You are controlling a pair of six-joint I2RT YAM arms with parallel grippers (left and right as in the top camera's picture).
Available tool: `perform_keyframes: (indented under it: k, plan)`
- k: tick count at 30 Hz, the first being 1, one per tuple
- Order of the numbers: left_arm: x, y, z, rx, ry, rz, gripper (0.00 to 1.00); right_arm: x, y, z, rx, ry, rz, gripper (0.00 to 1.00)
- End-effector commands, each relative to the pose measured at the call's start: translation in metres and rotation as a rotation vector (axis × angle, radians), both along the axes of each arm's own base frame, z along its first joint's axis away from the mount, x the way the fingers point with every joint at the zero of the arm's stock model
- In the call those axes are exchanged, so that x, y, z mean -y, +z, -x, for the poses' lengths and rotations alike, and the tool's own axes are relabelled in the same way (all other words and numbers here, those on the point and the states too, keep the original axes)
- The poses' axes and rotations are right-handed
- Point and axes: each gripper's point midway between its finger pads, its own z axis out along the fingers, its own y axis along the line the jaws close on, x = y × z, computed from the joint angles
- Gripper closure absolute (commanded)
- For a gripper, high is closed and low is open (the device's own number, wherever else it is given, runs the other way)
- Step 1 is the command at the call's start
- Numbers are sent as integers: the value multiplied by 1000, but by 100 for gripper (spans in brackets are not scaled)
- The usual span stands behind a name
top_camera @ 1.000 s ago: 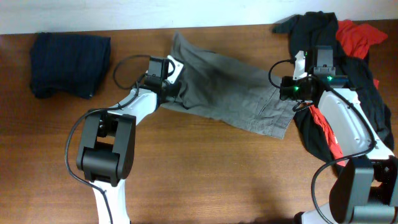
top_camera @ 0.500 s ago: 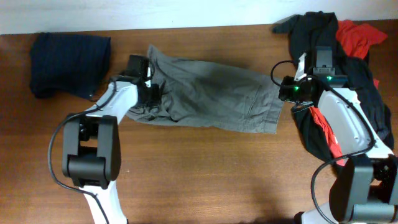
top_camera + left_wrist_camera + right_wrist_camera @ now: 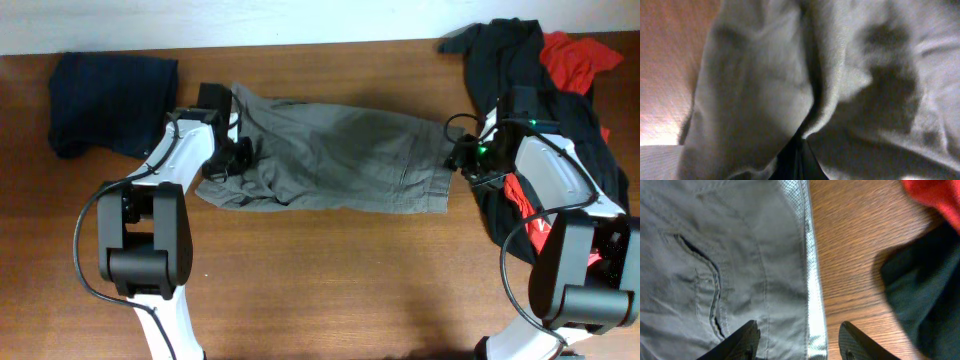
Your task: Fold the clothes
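Grey shorts (image 3: 335, 160) lie spread across the wooden table (image 3: 320, 280), long side running left to right. My left gripper (image 3: 232, 155) sits at their left end, shut on a fold of the grey cloth (image 3: 765, 90), which fills the left wrist view. My right gripper (image 3: 462, 158) is open at the shorts' right edge. In the right wrist view its fingers (image 3: 797, 340) straddle the hem (image 3: 812, 280), one over the cloth, one over bare wood.
A folded dark navy garment (image 3: 110, 100) lies at the back left. A heap of black and red clothes (image 3: 540, 90) covers the back right, under and beside my right arm; black cloth (image 3: 930, 290) and red cloth (image 3: 935, 197) show in the right wrist view.
My left gripper has dragged the shorts' left end leftward and toward the front, stretching them flat. My right gripper has let go of the right edge and now stands open over it.
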Motion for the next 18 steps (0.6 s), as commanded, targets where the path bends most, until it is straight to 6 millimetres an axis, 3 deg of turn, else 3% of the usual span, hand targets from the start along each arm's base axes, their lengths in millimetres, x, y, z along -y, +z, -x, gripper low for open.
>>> perform_keyframes:
  k: [1, 6, 12, 18]
  plan:
    - [3, 33, -25, 110, -96, -4, 99, 0, -19, 1, -26, 27, 8, 43]
    - [6, 67, -44, 232, -232, -36, 99, 1, -42, -6, -35, 38, 10, 41]
    - [8, 71, -51, 283, -379, -79, 99, 2, -44, -12, -13, 38, 12, 40]
    - [24, 75, -57, 358, -672, -163, 99, -9, -61, -9, -46, 51, -51, 40]
